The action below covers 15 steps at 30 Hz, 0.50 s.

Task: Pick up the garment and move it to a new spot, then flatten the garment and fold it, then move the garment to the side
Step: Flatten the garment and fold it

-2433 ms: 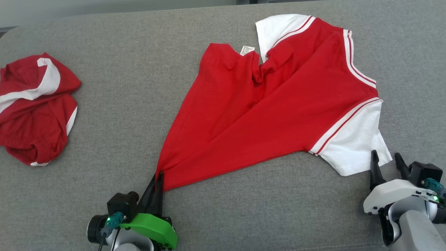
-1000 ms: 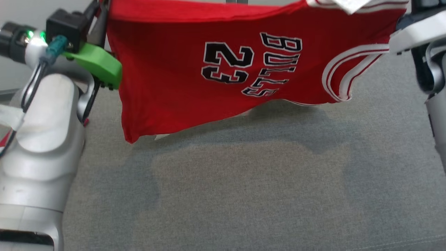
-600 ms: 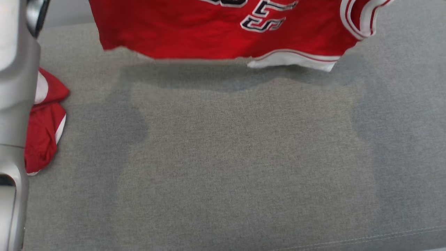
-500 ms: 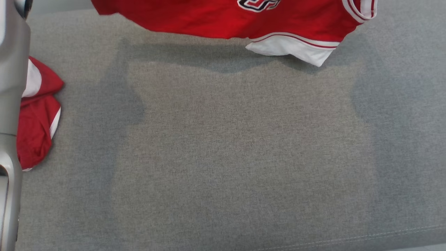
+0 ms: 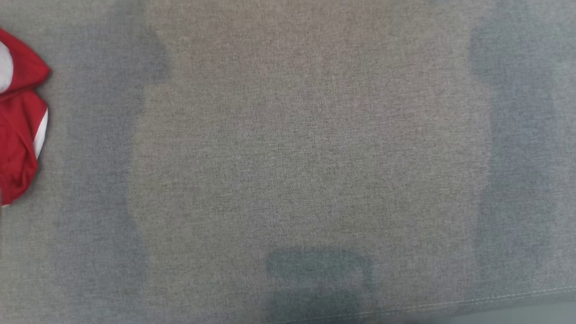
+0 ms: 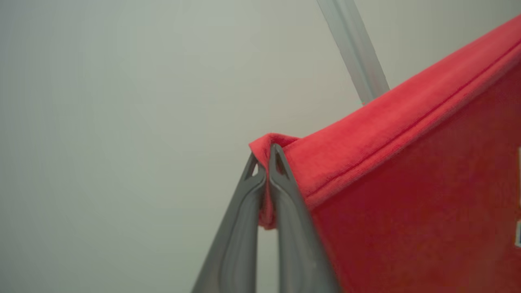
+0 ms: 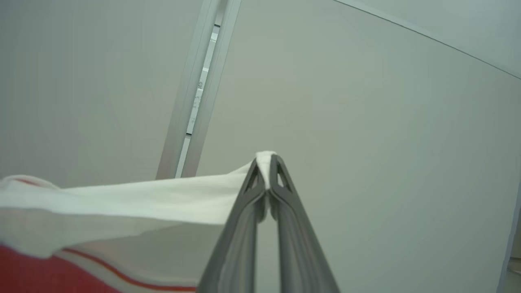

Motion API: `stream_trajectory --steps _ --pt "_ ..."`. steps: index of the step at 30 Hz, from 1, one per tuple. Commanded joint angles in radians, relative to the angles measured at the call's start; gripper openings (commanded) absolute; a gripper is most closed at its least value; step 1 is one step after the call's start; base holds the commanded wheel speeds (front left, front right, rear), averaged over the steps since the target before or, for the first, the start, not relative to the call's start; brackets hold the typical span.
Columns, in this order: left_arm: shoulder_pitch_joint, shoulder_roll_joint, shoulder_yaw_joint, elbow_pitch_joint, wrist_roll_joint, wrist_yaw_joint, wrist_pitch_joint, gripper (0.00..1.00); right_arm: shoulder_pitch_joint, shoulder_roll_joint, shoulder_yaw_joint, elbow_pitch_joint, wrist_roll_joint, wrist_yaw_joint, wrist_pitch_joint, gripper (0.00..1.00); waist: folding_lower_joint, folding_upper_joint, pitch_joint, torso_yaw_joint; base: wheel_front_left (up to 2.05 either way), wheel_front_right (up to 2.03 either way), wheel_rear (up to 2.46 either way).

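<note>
The garment is a red jersey with white sleeves, held up in the air between both arms. In the left wrist view my left gripper (image 6: 267, 156) is shut on a corner of its red hem (image 6: 366, 134), and the red cloth hangs away to the right. My right gripper (image 7: 266, 162) is shut on the tip of a white sleeve (image 7: 134, 195); red-striped trim and red cloth (image 7: 32, 272) show at that view's lower left. A pale wall lies behind both grippers.
The grey fabric surface (image 5: 292, 148) spreads across the head view, with shadows along its left, right and bottom. A second red and white garment (image 5: 18, 130) lies crumpled at the left edge. A stitched seam (image 5: 495, 298) marks the front edge.
The jersey has risen out of the top of the head view with both arms. The head view has shifted, so the crumpled garment now sits at the left edge.
</note>
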Motion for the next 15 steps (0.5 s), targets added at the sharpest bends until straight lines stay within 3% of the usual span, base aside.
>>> stream_trajectory --steps 1,7,15 --pt "0.027 0.009 0.008 -0.007 -0.012 0.002 -0.003 0.0 0.024 -0.014 -0.012 0.003 0.009 -0.002 0.0 0.0 -0.0003 0.0 0.034 -0.005 0.0 0.0 0.0" --pt "0.141 0.005 0.031 -0.053 -0.047 -0.004 -0.002 0.0 0.122 -0.035 -0.006 -0.017 0.081 -0.002 0.0 0.0 -0.0003 0.0 0.098 -0.008 0.0 0.0 0.0" --pt "0.409 -0.024 0.101 -0.136 -0.108 0.004 -0.002 0.0 0.421 -0.08 0.11 -0.154 0.314 -0.002 0.0 0.0 -0.0003 0.0 0.087 -0.024 0.0 0.0 0.0"
